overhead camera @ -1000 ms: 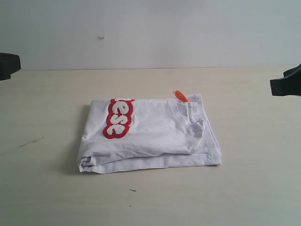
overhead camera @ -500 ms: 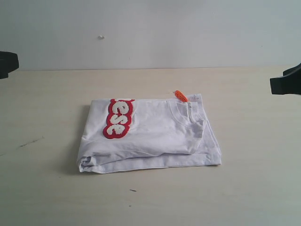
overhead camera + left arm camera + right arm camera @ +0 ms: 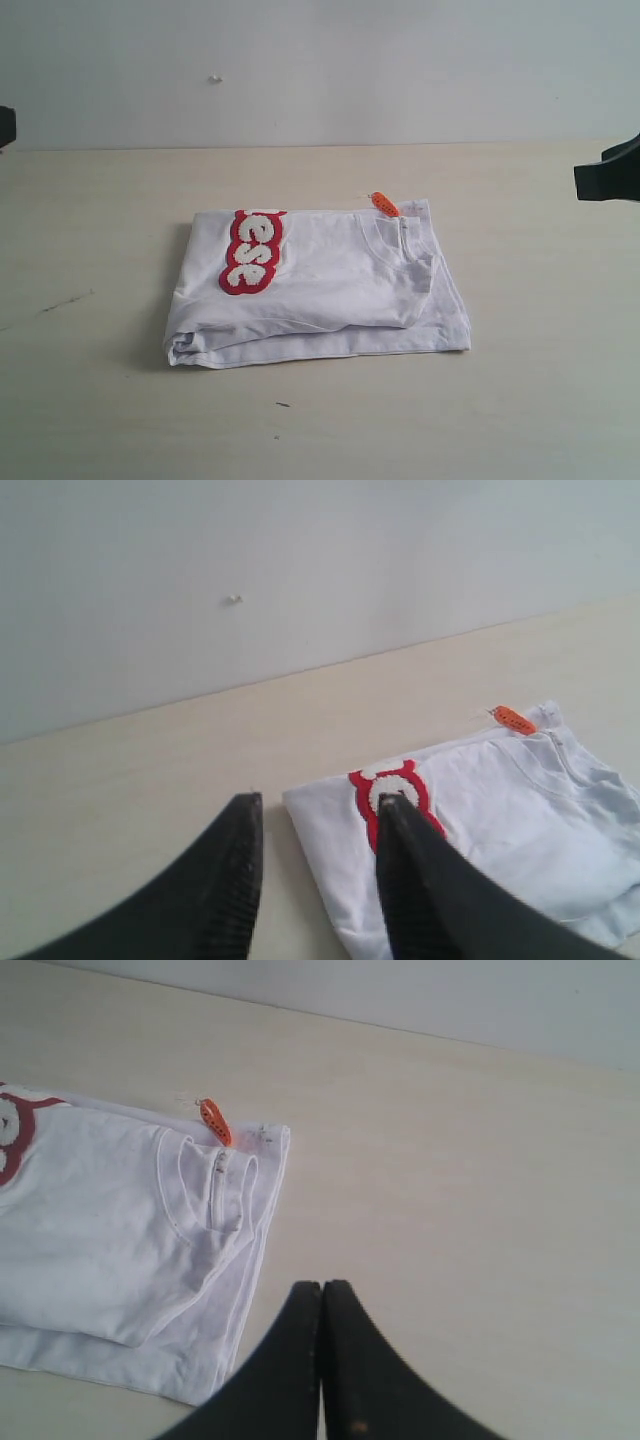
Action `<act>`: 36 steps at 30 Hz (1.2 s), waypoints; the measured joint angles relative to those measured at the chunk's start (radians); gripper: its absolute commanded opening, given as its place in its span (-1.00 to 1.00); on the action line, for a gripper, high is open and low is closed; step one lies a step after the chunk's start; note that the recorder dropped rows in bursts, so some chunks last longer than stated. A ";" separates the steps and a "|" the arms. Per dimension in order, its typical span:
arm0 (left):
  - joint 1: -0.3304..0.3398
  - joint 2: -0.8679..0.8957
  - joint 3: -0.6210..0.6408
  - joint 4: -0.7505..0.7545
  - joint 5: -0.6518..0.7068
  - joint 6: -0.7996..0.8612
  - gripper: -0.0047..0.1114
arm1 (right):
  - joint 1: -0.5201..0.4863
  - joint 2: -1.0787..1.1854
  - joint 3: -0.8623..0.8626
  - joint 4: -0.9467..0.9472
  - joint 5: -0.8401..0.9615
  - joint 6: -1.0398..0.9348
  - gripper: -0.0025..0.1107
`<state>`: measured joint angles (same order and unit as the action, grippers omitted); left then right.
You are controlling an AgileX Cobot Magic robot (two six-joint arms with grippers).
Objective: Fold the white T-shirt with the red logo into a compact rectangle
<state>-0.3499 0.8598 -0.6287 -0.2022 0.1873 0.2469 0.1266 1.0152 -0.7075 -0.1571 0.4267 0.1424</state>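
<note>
Both well apart from white T-shirt [image 3: 330, 280]: left claw [image 3: 320, 810] parted, right claw [image 3: 322, 1288] closed.

Exterior faces table [image 3: 100, 420]; wrist views (raised) share T-shirt [image 3: 520, 810].

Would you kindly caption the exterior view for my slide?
White T-shirt folded into a compact rectangle on the table, red logo partly visible on top.

The white T-shirt [image 3: 330, 290] is thin, matt cloth, softly creased; its red logo [image 3: 250, 252] is a fuzzy patch with woolly white letters. The desk [image 3: 520, 400] is pale, smooth and matt, wood-like. The left end effector [image 3: 320, 805] is matt black, finely ribbed on its inner faces.
</note>
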 measured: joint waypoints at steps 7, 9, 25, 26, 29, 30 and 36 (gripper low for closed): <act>0.087 -0.209 0.121 0.002 -0.004 0.139 -0.25 | 0.000 0.000 0.000 0.000 0.000 0.000 -0.96; 0.136 -0.253 0.156 0.002 -0.004 0.139 -0.25 | 0.000 0.000 0.000 0.000 0.000 0.000 -0.96; 0.234 -0.551 0.460 -0.119 -0.024 0.139 -0.25 | 0.000 0.000 0.000 0.002 0.000 0.000 -0.96; 0.234 -0.559 0.476 -0.119 -0.024 0.139 -0.25 | 0.000 0.000 0.000 0.002 0.000 0.000 -0.96; 0.234 -0.580 0.509 -0.121 -0.024 0.139 -0.25 | 0.000 0.000 0.000 0.002 0.000 0.000 -0.96; 0.234 -0.585 0.516 -0.122 -0.024 0.139 -0.25 | 0.000 0.000 0.000 0.002 0.000 0.000 -0.96; 0.234 -0.617 0.533 -0.144 -0.024 0.139 -0.25 | 0.000 0.000 0.000 0.002 0.000 0.000 -0.96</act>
<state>-0.1158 0.2425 -0.0954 -0.3458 0.1635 0.3861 0.1266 1.0152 -0.7075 -0.1552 0.4267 0.1424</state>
